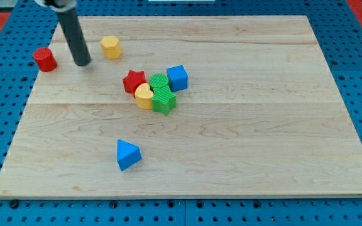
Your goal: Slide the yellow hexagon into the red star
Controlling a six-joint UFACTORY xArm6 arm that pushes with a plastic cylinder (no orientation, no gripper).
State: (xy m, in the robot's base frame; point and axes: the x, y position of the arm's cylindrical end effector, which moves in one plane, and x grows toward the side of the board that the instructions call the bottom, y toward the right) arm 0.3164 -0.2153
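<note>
Blue triangle (127,154) alone near worktop (263,157) bottom. Mid-board cluster: yellow heart (144,96), green star (164,100), green cylinder (158,81), blue cube (177,77), red star (133,81) at its left. Farther up-left, yellow hexagon (110,46), squat, upright, apart from star. My tip (82,64) just left of it, not touching; a plain rod with no jaws. Red cylinder (44,59) at left edge.

Under my board (244,157) – pale wood planks with seams running left to right – there's a blue pegboard-style surface (357,69) dotted with small dark holes, showing on all sides. Far corners have a strip of red (5,16) behind them. Light's even – soft shadows only.
</note>
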